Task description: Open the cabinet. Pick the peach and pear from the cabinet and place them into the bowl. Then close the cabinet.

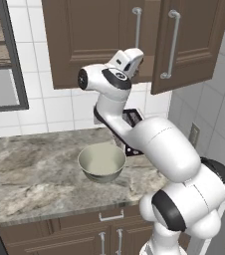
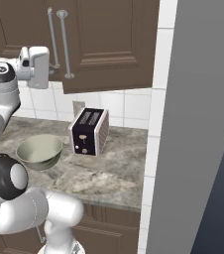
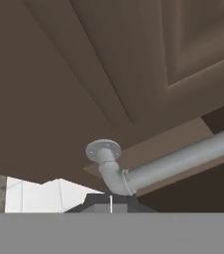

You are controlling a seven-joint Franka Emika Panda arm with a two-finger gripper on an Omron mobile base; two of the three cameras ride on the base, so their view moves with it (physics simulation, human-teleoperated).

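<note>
Step in hand: opening the cabinet (image 1: 99, 40). Its right door (image 1: 194, 45) stands slightly ajar, swung out from the cabinet front, while the left door lies flush. The tool (image 3: 110, 202) is at the lower end of the left door's handle (image 3: 173, 166), just below the base mount of the bar. Its tips are shut together, and the bar lies just past them, not between them; whether they touch it cannot be told.

Next move, as a judgement: the door must swing much further before the shelves can be reached. With the tips closed beside the bar, this probably calls for hooking or pushing behind the door edge, following its arc away from the cabinet.

The bowl (image 1: 102, 163) sits on the surface (image 1: 30, 174) below the cabinet, beside the toaster (image 2: 88, 131), and holds nothing.

Hidden: the cabinet interior, so the peach and the pear cannot be located. In the left base view the arm covers most of the toaster.
</note>
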